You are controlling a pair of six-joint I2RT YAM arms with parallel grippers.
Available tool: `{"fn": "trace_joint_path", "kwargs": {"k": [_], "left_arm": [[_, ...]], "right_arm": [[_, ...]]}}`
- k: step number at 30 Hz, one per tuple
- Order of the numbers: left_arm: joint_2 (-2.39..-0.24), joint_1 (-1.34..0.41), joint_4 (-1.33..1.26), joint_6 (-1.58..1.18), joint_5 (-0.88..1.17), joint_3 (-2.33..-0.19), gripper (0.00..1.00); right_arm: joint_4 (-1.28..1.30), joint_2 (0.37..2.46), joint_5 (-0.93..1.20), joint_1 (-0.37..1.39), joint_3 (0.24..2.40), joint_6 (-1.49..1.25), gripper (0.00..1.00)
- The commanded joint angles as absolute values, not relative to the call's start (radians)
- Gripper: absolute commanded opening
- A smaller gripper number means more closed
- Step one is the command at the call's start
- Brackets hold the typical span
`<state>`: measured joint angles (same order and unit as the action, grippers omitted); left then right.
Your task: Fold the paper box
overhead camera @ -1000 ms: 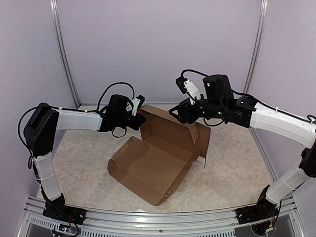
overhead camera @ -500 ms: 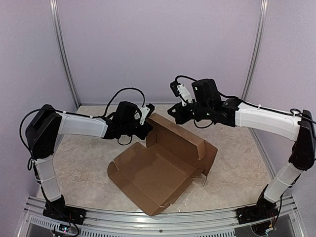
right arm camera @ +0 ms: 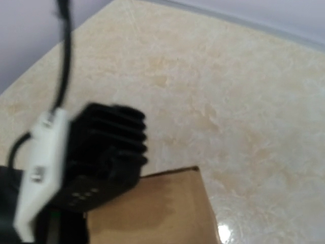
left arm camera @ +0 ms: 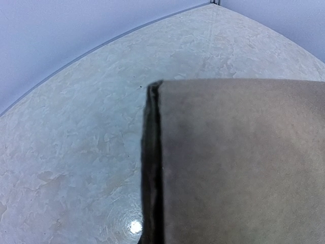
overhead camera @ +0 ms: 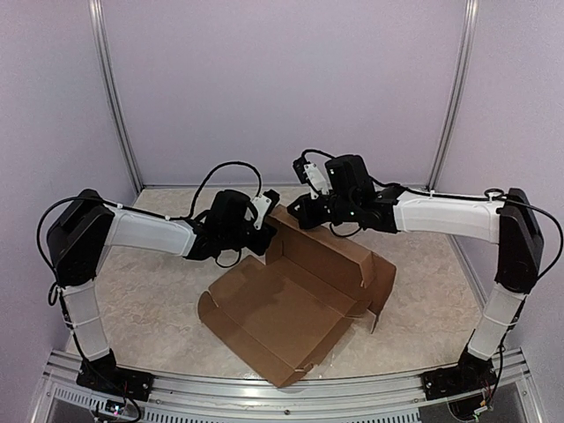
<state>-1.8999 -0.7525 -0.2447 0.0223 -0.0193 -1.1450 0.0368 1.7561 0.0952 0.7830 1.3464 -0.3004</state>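
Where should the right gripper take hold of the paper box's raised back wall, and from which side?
Probably pinch the top edge of the raised wall of the paper box toward its left end, coming from above and behind. That wall stands up off the flat base, so its thin edge is free to straddle, and the left gripper sits at the left end.

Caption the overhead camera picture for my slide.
Left gripper and right gripper at the raised rear corner of the half-folded paper box.

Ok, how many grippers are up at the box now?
2. The left gripper holds the far-left corner of the paper box; the right gripper, shut, sits right beside it at that corner, contact unclear.
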Motion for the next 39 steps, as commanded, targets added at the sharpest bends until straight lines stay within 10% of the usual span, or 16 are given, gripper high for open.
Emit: {"fn": "trace_joint_path", "kwargs": {"k": [1,39], "left_arm": [[-1.889,-0.761,-0.241,0.012,-0.042,-1.106,0.04],[-1.827,-0.772,-0.481,-0.124,-0.081,-0.95,0.27]], "right_arm": [[0.003,1.811,0.139,0.778,1.389,-0.321,0.0],[0.134,1.924,0.125,0.789,1.4,-0.281,0.0]]}}
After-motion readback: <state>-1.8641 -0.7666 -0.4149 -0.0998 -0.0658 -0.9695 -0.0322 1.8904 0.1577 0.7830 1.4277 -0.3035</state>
